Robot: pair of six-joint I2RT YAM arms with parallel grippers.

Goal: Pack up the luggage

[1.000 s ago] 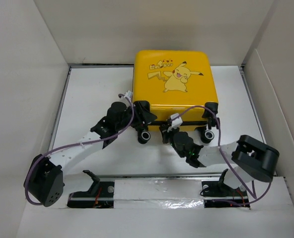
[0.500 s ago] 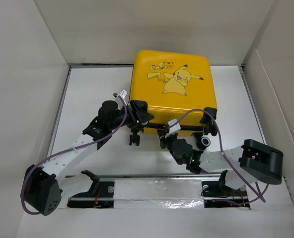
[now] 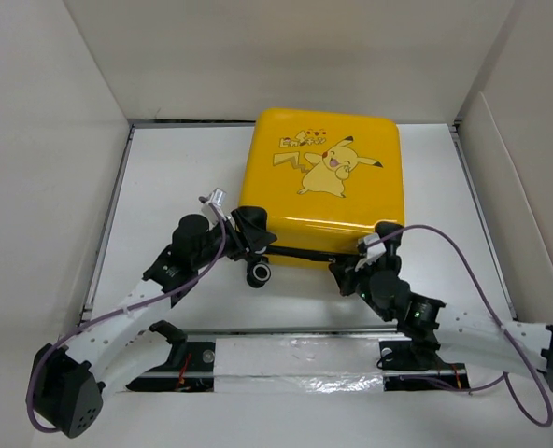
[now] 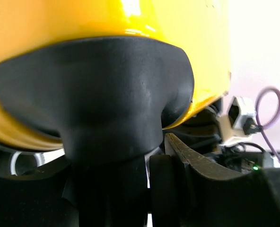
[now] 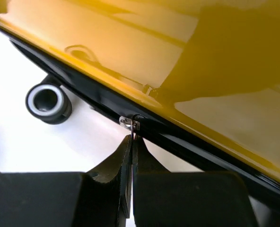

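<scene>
We see the suitcase (image 3: 375, 201) lying flat on the white table (image 3: 164, 177), printed face up. Its wheeled end points toward the arms and its far end nearly reaches the back wall. The whole case is turned a little, so the wheeled end swings slightly left. It looks almost square from above, and we cannot firmly pick its long axis. The shell is hard, glossy yellow plastic with rounded corners and a cartoon print (image 3: 328, 168) on top. A black zipper band (image 5: 192, 144) runs around its side. The left gripper (image 3: 250, 235) sits at the suitcase's near left corner, jaws partly apart. They are closed around the matte black corner bracket (image 4: 102, 90), just above a black wheel (image 3: 259, 273) with a pale hub. Only the left wrist view shows that bracket filling the gap between the jaws (overhead it is a dark blur). The right gripper (image 3: 353, 271) is at the near edge, toward the suitcase's right corner. Its fingers (image 5: 114, 168) are pressed together on a small metal zipper pull (image 5: 129, 123), a detail only the right wrist view reveals.
</scene>
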